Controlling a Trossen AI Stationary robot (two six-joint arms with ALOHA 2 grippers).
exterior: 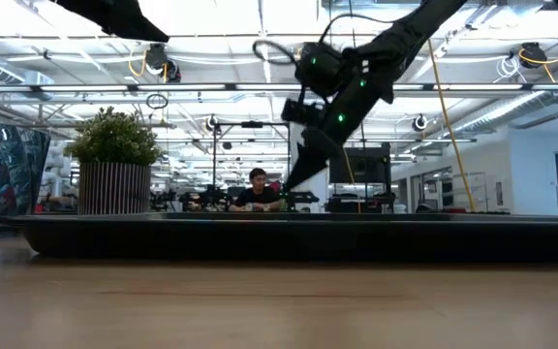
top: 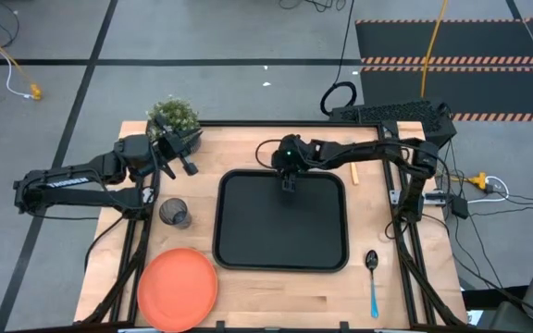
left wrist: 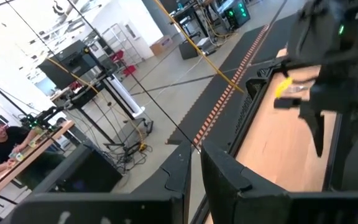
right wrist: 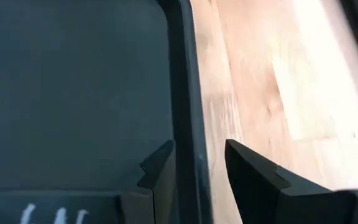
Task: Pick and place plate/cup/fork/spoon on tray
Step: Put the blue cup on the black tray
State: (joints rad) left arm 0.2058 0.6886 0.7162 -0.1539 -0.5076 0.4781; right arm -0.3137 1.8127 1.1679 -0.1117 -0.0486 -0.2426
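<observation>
Two hands in view. Right hand (top: 288, 185) hovers over tray (top: 248, 250) at its 12 o'clock edge, fingers (right wrist: 160, 168) parted, nothing between them, straddling tray rim. Left hand (top: 191, 167) raised near potted plant (top: 174, 118) at counter's (top: 276, 287) 10 o'clock, fingers (left wrist: 182, 171) nearly together, holding nothing.

Tray at counter centre, bare. Fork (top: 353, 172) just off tray's 1 o'clock corner. Cup (top: 173, 213) at tray's 9 o'clock. Plate (top: 177, 288) at 7 o'clock. Spoon (top: 373, 277) at 4 o'clock.
</observation>
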